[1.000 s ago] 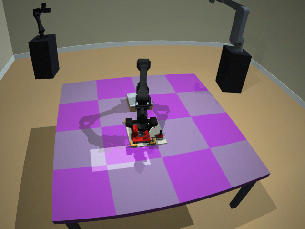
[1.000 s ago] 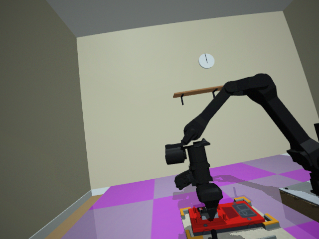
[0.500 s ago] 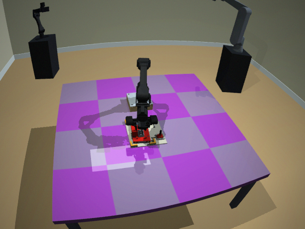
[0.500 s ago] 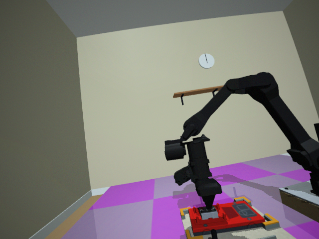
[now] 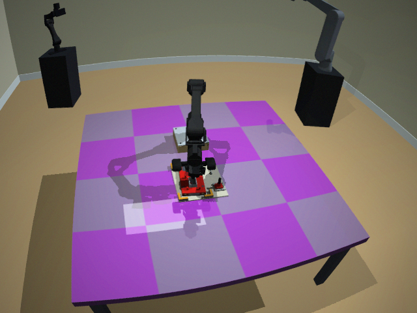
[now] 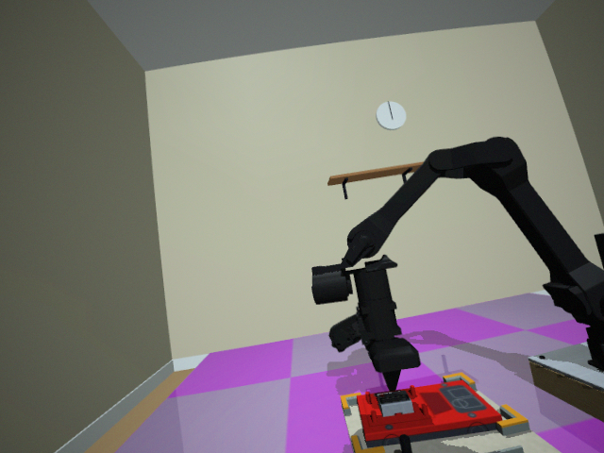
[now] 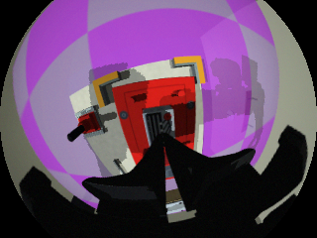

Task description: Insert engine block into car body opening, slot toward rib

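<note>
The engine block [image 5: 192,183] [image 6: 396,407] [image 7: 153,122], grey with a dark ribbed top, sits upright in the opening of the red car body [image 6: 463,418] [image 7: 134,119]. In the exterior view its light grey side shows above the red surface around it; how deep it sits is hard to tell. The rib is not clearly visible. My gripper [image 6: 393,389] [image 7: 161,137] is shut and empty, pointing down. Its joined tips are at the top of the block, touching it or just above; I cannot tell which.
The car body lies on a pale plate [image 5: 222,193] [image 7: 108,144] between orange corner stops [image 6: 514,418] [image 7: 197,64]. A small red part with a black stick [image 5: 219,184] [image 7: 89,122] stands on the plate beside the car. A white-topped box [image 5: 180,134] [image 6: 561,395] stands by the arm's base.
</note>
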